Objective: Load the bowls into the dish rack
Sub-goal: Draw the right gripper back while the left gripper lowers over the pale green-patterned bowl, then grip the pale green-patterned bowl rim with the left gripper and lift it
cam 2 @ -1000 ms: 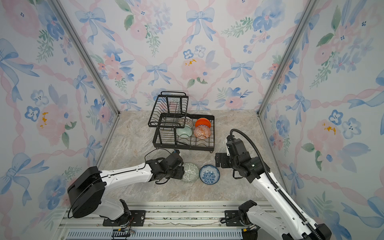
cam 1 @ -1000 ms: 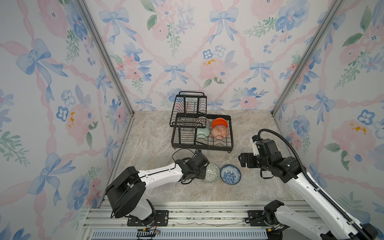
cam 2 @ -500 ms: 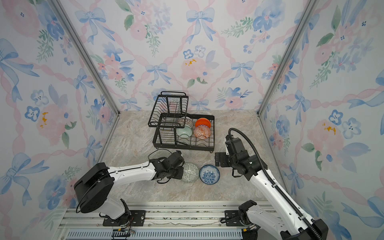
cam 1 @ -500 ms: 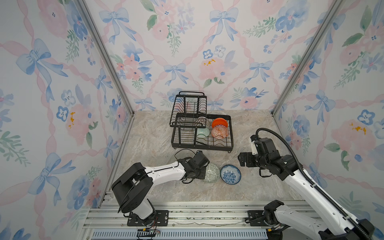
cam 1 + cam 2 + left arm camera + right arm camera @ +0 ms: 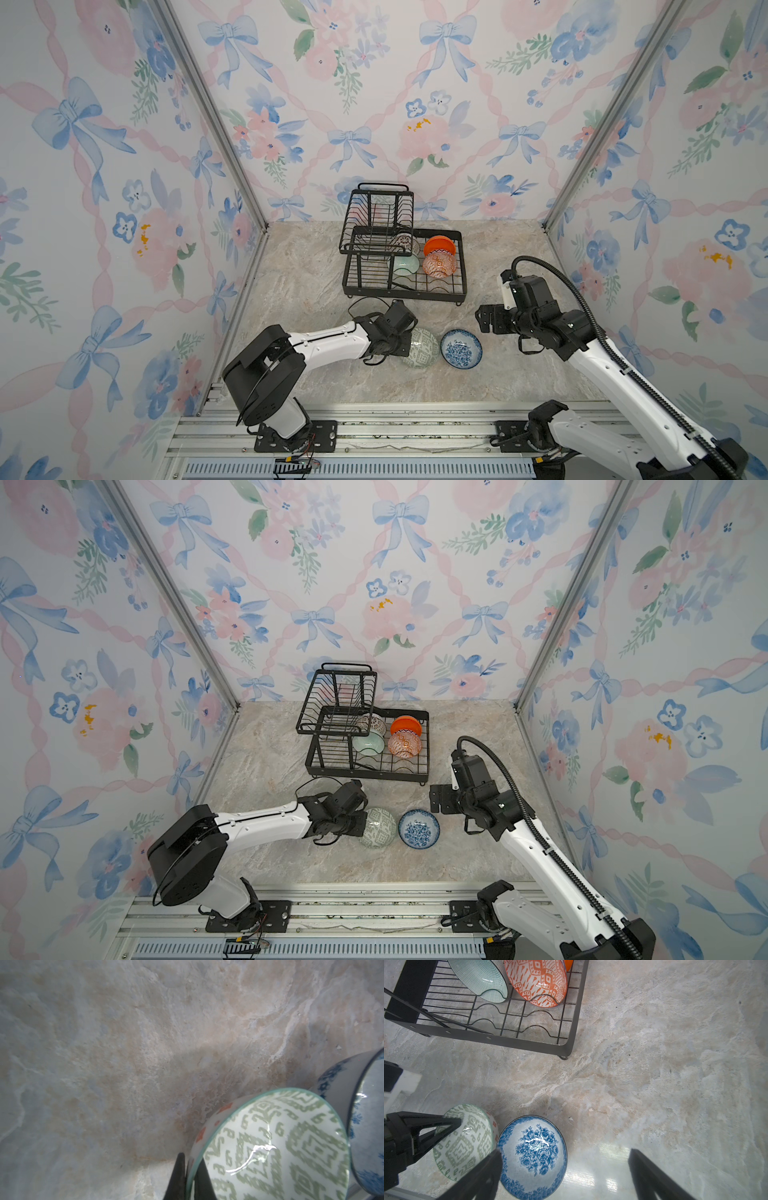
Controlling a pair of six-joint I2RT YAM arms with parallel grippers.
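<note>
My left gripper [image 5: 191,1159] is shut on the rim of the grey-green patterned bowl [image 5: 422,348] [image 5: 280,1147], one finger inside and one outside. That bowl is tilted up on the marble table in front of the dish rack [image 5: 405,286]. It leans beside the blue-white floral bowl [image 5: 461,349] [image 5: 533,1155], which sits upright. My right gripper [image 5: 482,320] [image 5: 564,1152] hangs open just right of the floral bowl, holding nothing. In the rack's lower tray stand a pale mint bowl [image 5: 405,264], an orange-white bowl [image 5: 439,264], a plain orange bowl [image 5: 439,245] and a brown-lattice bowl [image 5: 403,242].
The rack's raised upper basket [image 5: 376,218] stands at its back left. Flowered walls close in the table on three sides. An aluminium rail [image 5: 374,419] runs along the front edge. The rack's front row of slots [image 5: 519,1022] holds no bowls.
My left gripper has shut on the grey-green bowl's rim, and its arm has shifted slightly. The right arm has barely moved and stays open.
</note>
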